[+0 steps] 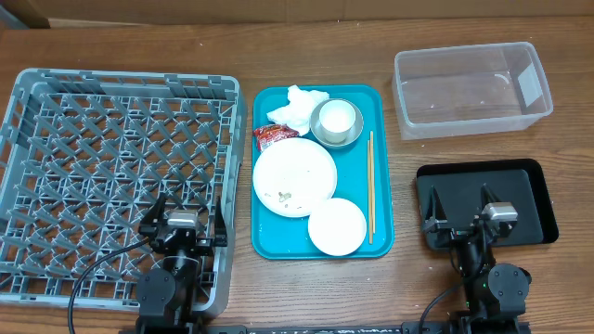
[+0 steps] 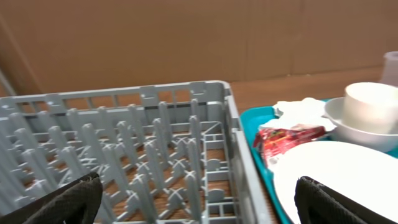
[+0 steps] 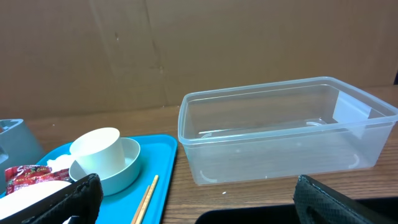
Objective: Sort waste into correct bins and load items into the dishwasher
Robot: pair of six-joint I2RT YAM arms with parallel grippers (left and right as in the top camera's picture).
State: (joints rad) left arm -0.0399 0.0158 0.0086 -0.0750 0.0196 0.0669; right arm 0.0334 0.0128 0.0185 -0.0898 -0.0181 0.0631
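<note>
Evidently nothing has been sorted or loaded yet. From overhead, the dish rack (image 1: 121, 82) is seen bare at 9 o'clock of the teal serving tray (image 1: 382, 111). The clear tub (image 1: 469, 119) is seen unfilled at 2 o'clock. Nothing can be made out in the black tray (image 1: 536, 199) at 4 o'clock, though part of it is hidden by the right gripper (image 1: 469, 215). Everything is gathered on the teal serving tray. The napkin (image 1: 302, 107) is found at 12 o'clock and the red wrapper (image 1: 272, 136) at 10, touching the plate (image 1: 295, 176) at the centre, on which crumbs (image 1: 284, 196) are scattered. The cup (image 1: 338, 117) is nested in a bowl (image 1: 318, 132) at 1, the pale bowl (image 1: 337, 226) is set at 5, and the chopsticks (image 1: 371, 186) are laid along the 3 o'clock edge. The left gripper (image 1: 183, 223) is held over the dish rack's 5 o'clock corner.

In the left wrist view its fingers (image 2: 62, 202) are spread wide with nothing between them. The dish rack wall must be crossed before the red wrapper and plate at 3 o'clock are reached.

In the right wrist view that gripper's fingers (image 3: 348, 202) are likewise parted wide and nothing is held. The clear tub is seen at 3 o'clock, the cup and its bowl at 9. It is judged that the cup must be lifted out first, and the crumbs tipped off before the plate is racked
</note>
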